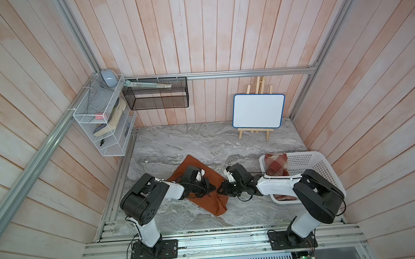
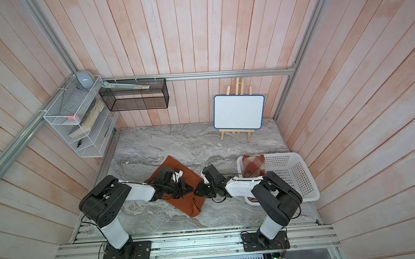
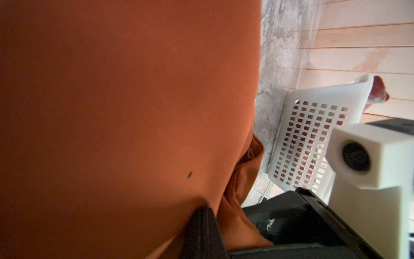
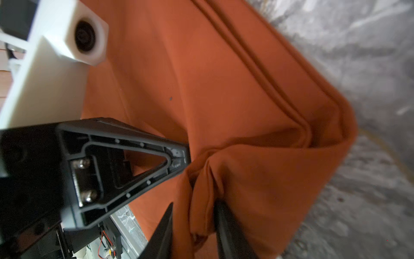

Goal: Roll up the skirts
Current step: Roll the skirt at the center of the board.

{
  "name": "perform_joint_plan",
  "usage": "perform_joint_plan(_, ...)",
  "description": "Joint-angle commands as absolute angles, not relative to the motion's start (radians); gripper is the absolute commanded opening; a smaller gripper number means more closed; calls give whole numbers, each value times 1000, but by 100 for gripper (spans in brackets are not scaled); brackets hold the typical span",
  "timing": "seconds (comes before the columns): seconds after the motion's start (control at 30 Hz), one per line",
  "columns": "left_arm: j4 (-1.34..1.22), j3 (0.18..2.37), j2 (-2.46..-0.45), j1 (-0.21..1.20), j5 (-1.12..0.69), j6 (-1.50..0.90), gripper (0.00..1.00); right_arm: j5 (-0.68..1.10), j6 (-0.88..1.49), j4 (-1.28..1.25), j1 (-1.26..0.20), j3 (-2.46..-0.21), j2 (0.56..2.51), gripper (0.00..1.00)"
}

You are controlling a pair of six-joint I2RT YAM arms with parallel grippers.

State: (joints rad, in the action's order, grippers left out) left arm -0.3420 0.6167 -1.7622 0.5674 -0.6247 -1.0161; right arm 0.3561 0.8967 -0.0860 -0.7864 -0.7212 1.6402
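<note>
The left arm [image 1: 173, 189] and right arm [image 1: 275, 187] are bending low toward mid-frame. The left gripper [image 1: 213, 188] is pinching the smooth rust-orange skirt [image 4: 224, 78]; the right gripper [image 4: 195, 204] is standing spread around its soft fold.

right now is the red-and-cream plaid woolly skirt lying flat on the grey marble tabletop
No, the red-and-cream plaid woolly skirt sits bundled inside the white perforated plastic basket on the robot's right side.

Bunched rust-orange skirt [image 4: 224, 89] between right hand [image 4: 194, 226]'s fingers [image 4: 162, 233]

Top views look steeply down over the table [image 1: 178, 141]; wrist views share the orange skirt [image 3: 112, 112] closely.
</note>
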Motion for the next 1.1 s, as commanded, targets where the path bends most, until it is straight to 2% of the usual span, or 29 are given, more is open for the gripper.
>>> perform_joint_plan(0.0,-297,555,-1714,557,-609,-1040,0,287,891,-90,-792,-728,1671,34)
perform_joint_plan(0.2,-58,587,-1476,574,-540,-940,0,285,908,-116,-798,-720,1693,36)
perform_joint_plan(0.33,173,665,-1330,672,-490,-785,0,291,904,-115,-801,-736,1725,34)
perform_joint_plan(0.47,204,672,-1250,779,-521,-748,0,301,911,-141,-802,-730,1745,34)
perform_joint_plan(0.57,191,673,-1239,855,-520,-750,2,307,911,-148,-801,-727,1756,34)
perform_joint_plan(0.8,168,728,-1390,963,-504,-723,2,313,914,-152,-802,-708,1750,34)
perform_joint_plan(0.9,244,780,-1405,1002,-406,-712,1,311,917,-157,-802,-697,1742,34)
perform_joint_plan(1.07,340,820,-1394,1032,-139,-753,0,321,919,-169,-802,-685,1745,33)
